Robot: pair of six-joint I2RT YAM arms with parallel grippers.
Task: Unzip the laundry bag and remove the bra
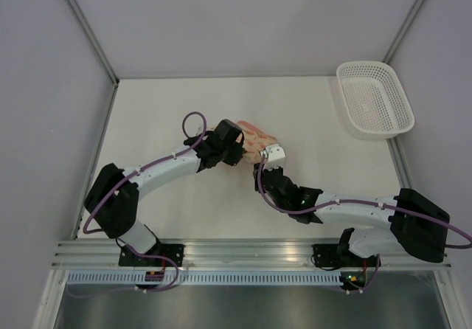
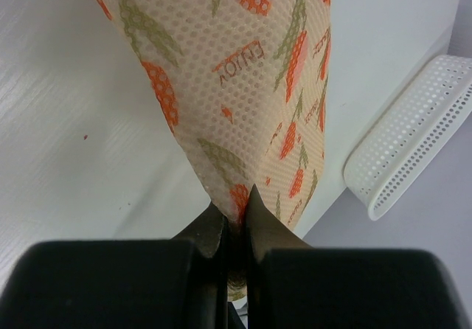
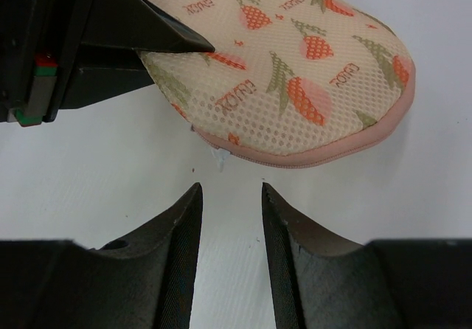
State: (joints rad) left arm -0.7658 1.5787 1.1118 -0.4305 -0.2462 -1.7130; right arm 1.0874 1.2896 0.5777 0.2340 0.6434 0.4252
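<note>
"ENJOY" printed repeatedly, small orange letters, on laundry bag (image 2: 237,71) mesh.

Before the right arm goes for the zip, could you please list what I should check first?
1. Left tool clamped on the laundry bag: ok.
2. Right tool open: ok.
3. Small white tab by the pink zip edge sits just ahead of the right tool's gap: ok.
4. White tab is the zip pull: cannot tell.
5. Bra inside the laundry bag: cannot tell, none of it shows.
6. Basket apart from both arms: ok.
</note>
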